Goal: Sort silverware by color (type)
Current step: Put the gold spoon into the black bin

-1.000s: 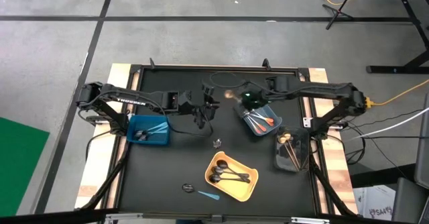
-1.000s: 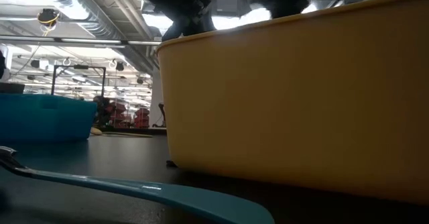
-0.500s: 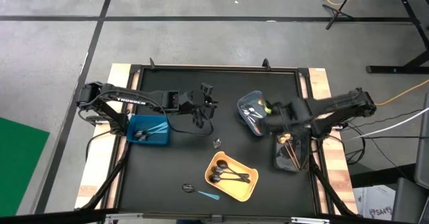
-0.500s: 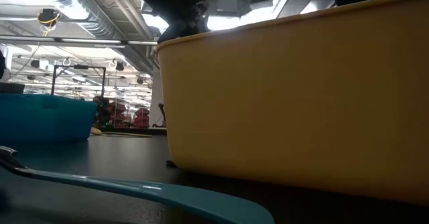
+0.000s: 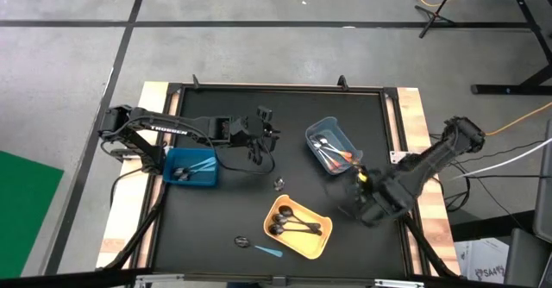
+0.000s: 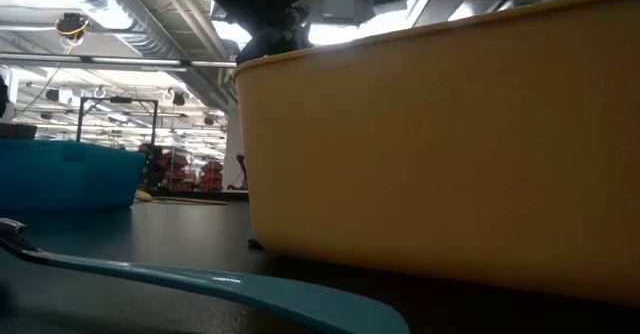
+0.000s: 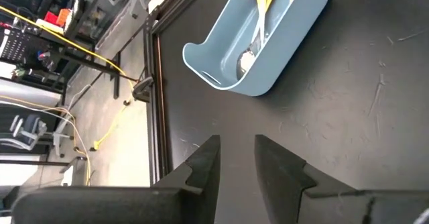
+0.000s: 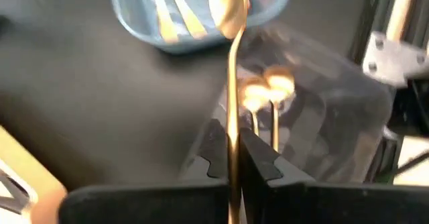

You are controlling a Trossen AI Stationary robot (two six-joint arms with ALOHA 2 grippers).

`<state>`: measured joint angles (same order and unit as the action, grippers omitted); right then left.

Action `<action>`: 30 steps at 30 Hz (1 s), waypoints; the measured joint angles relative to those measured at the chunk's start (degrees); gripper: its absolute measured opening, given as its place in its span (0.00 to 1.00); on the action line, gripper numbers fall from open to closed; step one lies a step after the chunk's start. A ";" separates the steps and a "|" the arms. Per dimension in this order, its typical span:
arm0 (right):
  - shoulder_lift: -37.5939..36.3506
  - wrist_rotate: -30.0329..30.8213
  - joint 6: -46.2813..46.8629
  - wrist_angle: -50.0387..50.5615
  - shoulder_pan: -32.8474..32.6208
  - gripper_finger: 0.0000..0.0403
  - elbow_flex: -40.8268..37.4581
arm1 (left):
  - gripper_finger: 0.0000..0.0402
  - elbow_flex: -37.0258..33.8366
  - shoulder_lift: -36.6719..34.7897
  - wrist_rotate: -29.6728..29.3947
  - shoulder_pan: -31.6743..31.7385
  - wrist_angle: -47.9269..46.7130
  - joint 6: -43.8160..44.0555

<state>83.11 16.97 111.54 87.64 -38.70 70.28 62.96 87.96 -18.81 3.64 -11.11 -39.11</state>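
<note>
- Gold spoon [image 8: 231,63] is standing clamped between the right gripper's [image 8: 228,150] closed fingers, hanging above what seems to be the dark bin [image 8: 315,110] on the table's right.
- Left gripper [image 7: 236,158] is hovering with fingers apart near the pale blue bin [image 5: 331,145], where orange-handled spoons [image 7: 260,13] are lying.
- Black spoons [image 5: 293,226] are resting in the yellow bin [image 5: 317,243].

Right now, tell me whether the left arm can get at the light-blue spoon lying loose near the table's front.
Probably yes: the left gripper is open and empty, and bare mat lies between it and the light-blue spoon, though the spoon is well off.
</note>
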 joint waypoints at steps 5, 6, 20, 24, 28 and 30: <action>0.00 -1.51 9.98 -1.41 -6.67 0.00 -4.52 | 0.22 0.00 0.00 0.00 0.00 0.00 0.00; 0.00 -1.75 11.75 -1.59 -7.75 0.00 -5.39 | 0.22 0.00 0.00 0.00 0.00 -0.01 0.04; 0.00 -3.48 18.75 -14.84 -13.07 0.03 -18.79 | 0.21 0.00 0.00 -0.17 0.00 0.01 3.02; 0.00 -5.00 18.58 -17.65 -13.07 0.04 -21.72 | 0.21 0.00 0.00 -0.19 0.00 0.01 3.61; 0.00 -7.88 18.55 -18.72 -13.07 0.04 -23.44 | 0.21 0.00 0.00 -0.22 0.15 0.02 6.71; 0.00 -8.22 18.54 -18.87 -13.07 0.04 -23.65 | 0.21 0.00 0.00 -0.24 0.53 0.02 8.50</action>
<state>83.11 8.75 130.08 68.77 -51.77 46.63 62.96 87.96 -19.05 4.17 -11.09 -30.61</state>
